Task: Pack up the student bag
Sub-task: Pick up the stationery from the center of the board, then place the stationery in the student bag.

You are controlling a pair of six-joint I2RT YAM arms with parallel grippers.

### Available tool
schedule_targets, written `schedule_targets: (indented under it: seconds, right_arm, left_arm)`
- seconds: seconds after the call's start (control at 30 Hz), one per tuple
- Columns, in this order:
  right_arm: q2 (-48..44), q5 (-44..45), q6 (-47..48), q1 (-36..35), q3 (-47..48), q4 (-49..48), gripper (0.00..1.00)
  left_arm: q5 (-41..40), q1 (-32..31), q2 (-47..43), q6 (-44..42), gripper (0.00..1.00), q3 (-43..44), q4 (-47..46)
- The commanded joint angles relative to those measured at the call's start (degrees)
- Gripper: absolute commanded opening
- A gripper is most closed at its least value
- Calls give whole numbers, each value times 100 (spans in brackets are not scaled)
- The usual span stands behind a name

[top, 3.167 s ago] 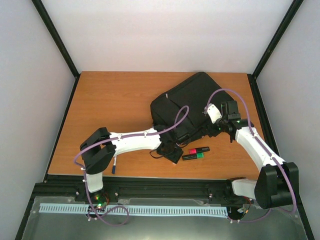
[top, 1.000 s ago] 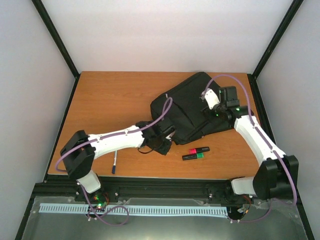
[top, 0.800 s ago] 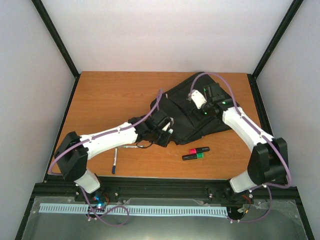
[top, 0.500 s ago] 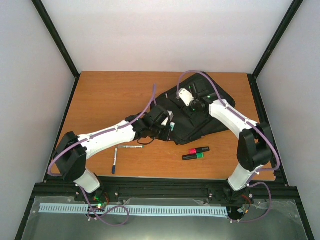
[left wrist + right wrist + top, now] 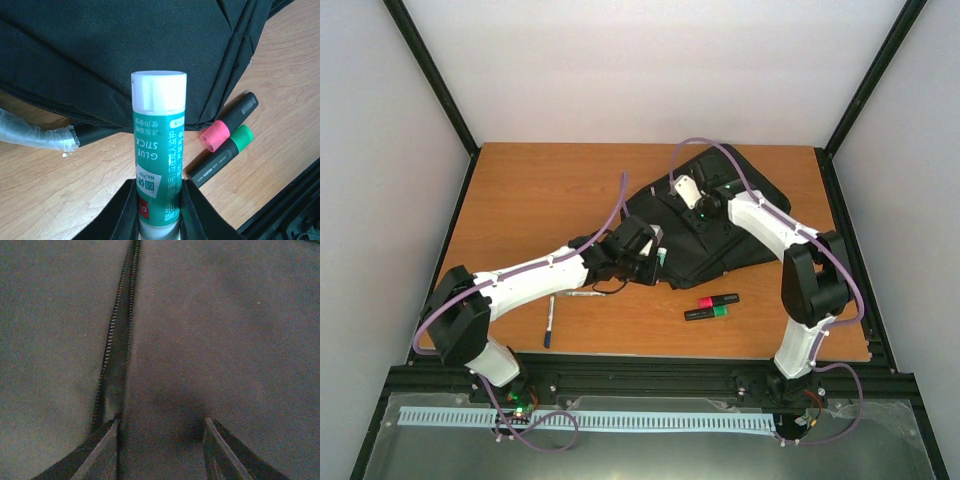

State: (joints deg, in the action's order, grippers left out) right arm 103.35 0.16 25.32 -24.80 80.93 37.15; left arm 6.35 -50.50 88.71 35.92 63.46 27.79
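The student bag (image 5: 720, 235) is a large black backpack lying flat at the table's back right; its fabric fills the top of the left wrist view (image 5: 125, 45). My left gripper (image 5: 655, 258) hovers just off the bag's near-left edge, shut on a green glue stick (image 5: 159, 150) with a white cap that points at the bag. My right gripper (image 5: 704, 208) presses down on top of the bag. Its jaws (image 5: 161, 427) stand apart, flat black fabric between them, and the left fingertip (image 5: 107, 440) rests on a zipper line (image 5: 120, 330).
A pink highlighter (image 5: 718, 300) and a green one (image 5: 706, 313) lie side by side on the wood near the bag's front corner, also seen as the pink (image 5: 227, 120) and the green (image 5: 220, 160). Two pens (image 5: 549, 322) (image 5: 582, 294) lie under the left arm. A clear plastic wrapper (image 5: 35, 134) pokes out from under the bag.
My left arm has carried the glue stick up to the bag's near-left edge. My right arm swung left across the bag and settled on its top, its jaws narrowing a lot.
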Motion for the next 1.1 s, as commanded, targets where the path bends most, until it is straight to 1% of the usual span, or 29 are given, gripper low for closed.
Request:
schedule_targets:
  seconds: [0.0,0.07,0.1,0.13,0.17,0.33,0.47,0.57,0.73,0.83,0.93,1.07]
  right_arm:
    - [163,141,-359,-33,357,128,40]
    - [241,267,-454,-34,474,225,27]
    - [282,281,-476,-34,540,297,14]
    - [298,282,-502,-27,595,343,6]
    - [284,265,-540,-25,609,361,3]
    - [-24,-221,-679,-16,628,459,3]
    - [-313,-700,-718,-16,612,510,3]
    - [-445,-871,-749,-16,585,573,3]
    - [-685,-1033,-817,-13,455,539,3]
    - [-817,-1048,-820,-16,444,569,3]
    - [-948,-1036,-811,-16,447,616,3]
    - [-1073,-1044,-824,-8,363,600,3]
  left_arm:
    - [-104,31,-107,124,1,18,-264]
    - [-141,51,-110,141,1,13,-291]
    - [-128,80,-108,169,1,4,-310]
    - [-76,125,-110,205,1,-6,-356]
    - [27,192,-114,245,1,-32,-415]
    - [853,681,-102,482,1,-181,-956]
    - [1210,825,77,386,1,153,-1195]
    - [1430,832,320,331,1,520,-1374]
    - [1535,853,974,444,1,1047,-1588]
    - [1649,890,1382,669,1,1193,-1715]
    - [1681,893,1639,871,1,1134,-1841]
    - [1680,893,1769,1059,1,889,-1963]
